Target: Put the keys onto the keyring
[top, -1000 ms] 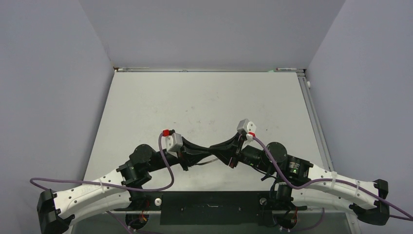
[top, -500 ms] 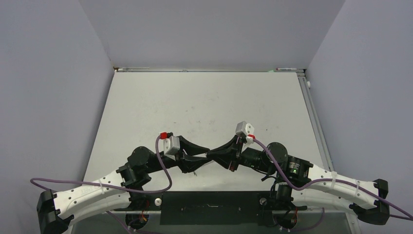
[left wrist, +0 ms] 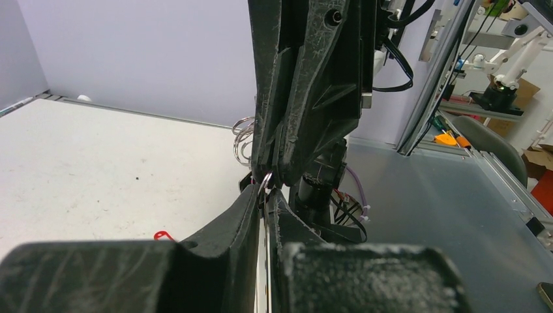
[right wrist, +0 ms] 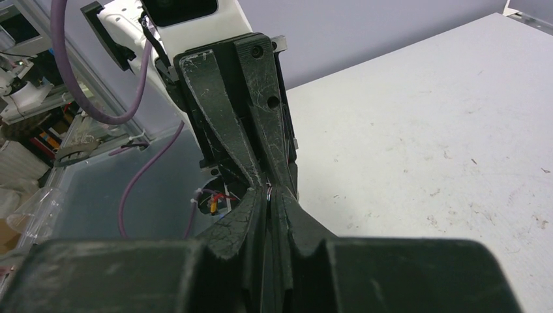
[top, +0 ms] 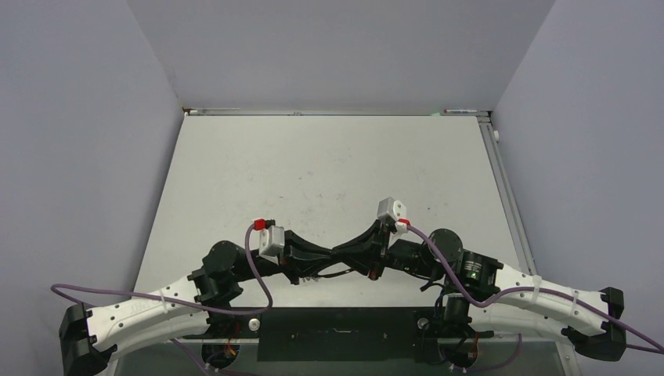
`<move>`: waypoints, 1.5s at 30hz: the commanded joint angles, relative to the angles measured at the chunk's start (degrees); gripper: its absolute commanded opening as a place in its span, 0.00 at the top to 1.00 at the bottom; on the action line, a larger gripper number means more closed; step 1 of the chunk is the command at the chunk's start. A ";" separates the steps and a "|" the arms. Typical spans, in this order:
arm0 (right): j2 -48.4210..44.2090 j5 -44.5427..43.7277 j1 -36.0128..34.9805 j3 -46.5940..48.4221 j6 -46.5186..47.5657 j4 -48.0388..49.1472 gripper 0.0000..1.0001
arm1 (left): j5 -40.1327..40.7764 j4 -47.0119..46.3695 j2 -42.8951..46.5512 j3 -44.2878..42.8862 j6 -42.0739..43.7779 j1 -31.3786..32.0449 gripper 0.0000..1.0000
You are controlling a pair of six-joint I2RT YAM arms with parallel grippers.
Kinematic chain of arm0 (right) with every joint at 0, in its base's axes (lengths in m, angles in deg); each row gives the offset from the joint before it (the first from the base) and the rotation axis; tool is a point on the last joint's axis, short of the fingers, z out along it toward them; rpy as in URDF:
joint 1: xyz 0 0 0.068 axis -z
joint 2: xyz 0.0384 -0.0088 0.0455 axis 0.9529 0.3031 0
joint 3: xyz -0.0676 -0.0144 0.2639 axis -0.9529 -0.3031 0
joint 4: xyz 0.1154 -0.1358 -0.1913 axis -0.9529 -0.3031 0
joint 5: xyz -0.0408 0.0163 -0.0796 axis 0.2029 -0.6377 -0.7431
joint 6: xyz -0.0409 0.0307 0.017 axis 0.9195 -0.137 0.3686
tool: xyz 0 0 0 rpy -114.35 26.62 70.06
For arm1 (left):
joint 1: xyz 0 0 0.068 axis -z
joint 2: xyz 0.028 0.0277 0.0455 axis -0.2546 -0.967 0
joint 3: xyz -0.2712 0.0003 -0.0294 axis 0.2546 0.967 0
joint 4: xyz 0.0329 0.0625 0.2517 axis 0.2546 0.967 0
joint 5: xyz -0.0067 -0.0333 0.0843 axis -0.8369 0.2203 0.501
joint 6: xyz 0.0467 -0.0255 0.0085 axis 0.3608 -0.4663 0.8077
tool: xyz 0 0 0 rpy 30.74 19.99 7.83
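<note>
Left gripper (left wrist: 265,192) is pinched shut on a thin wire loop of the keyring (left wrist: 242,139), and the right gripper (right wrist: 267,193) has it between its jaws too but is opening slightly, tip to tip. So the keyring's held up between both, above the near part of the table (left wrist: 98,163).

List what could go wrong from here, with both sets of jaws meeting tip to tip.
1. The left gripper and right gripper have the thin keyring wire only at the very tips of their jaws; a small pull could slip it free onto the table.
2. The jaws nearly touch, so a misaligned move may make them collide.
</note>
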 commanded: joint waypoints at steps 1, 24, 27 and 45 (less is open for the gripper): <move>0.22 -1.19 -0.58 3.30 -1.28 2.43 0.86 | 3.67 -4.17 2.07 0.10 0.58 0.63 1.00; -2.79 0.56 -0.60 6.18 18.02 -11.28 0.48 | 4.08 22.23 5.12 -10.72 -1.65 0.72 1.00; -1.20 1.89 -0.57 6.66 21.73 -12.35 0.50 | 3.57 26.80 5.57 -12.87 -1.69 0.88 1.00; 7.46 9.38 -0.67 11.34 25.83 -13.47 0.59 | 5.48 38.63 5.67 -17.47 0.62 3.74 1.00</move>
